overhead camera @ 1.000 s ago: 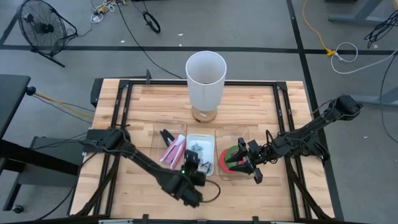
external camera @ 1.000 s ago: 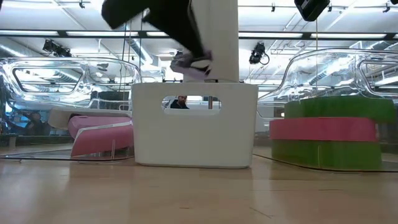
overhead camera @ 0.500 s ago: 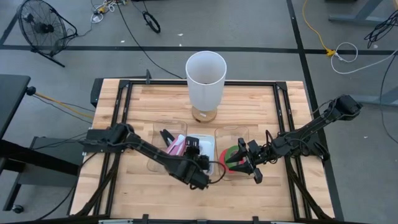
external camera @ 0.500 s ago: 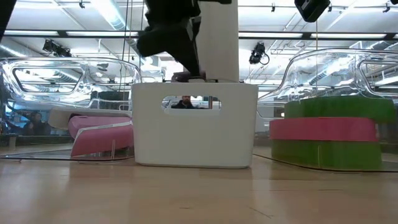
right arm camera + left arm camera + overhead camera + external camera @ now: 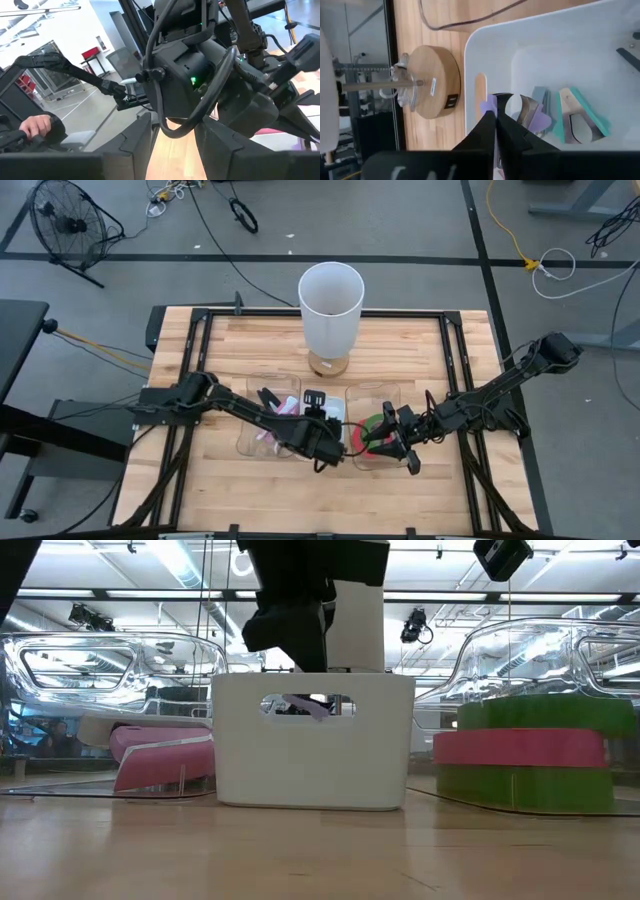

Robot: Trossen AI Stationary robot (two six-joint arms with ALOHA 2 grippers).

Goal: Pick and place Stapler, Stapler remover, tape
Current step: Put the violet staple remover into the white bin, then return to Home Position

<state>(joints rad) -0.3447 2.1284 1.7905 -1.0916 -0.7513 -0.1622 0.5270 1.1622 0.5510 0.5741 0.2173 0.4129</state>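
Down inside the white bin (image 5: 530,55) at the table's near middle, the left gripper (image 5: 492,117) has its two dark fingers pressed together, pinching a small purple staple remover (image 5: 536,121) whose lilac wings show on either side of the fingertips. Beside it, on the bin's floor, lie more staple removers (image 5: 575,112) with teal and grey handles and metal claws. Seen from above, the left arm (image 5: 235,412) reaches from nine o'clock across the table, low and stretched out, its wrist bent over the bin. From table height the remover (image 5: 312,706) shows through the bin's handle slot.

At three o'clock from the bin, a clear tray (image 5: 372,394) holds the tape (image 5: 525,755): flat rings stacked green, red, green. The right gripper (image 5: 392,443) sits over that tray with its fingers partly apart; whether they touch the tape cannot be told. The right arm (image 5: 500,385) stretches in from three o'clock.

At nine o'clock from the bin, another clear tray holds a pink stapler (image 5: 160,750) and a black one (image 5: 268,398). At twelve o'clock stands a tall white cylinder (image 5: 330,308) on a round wooden base (image 5: 431,82).
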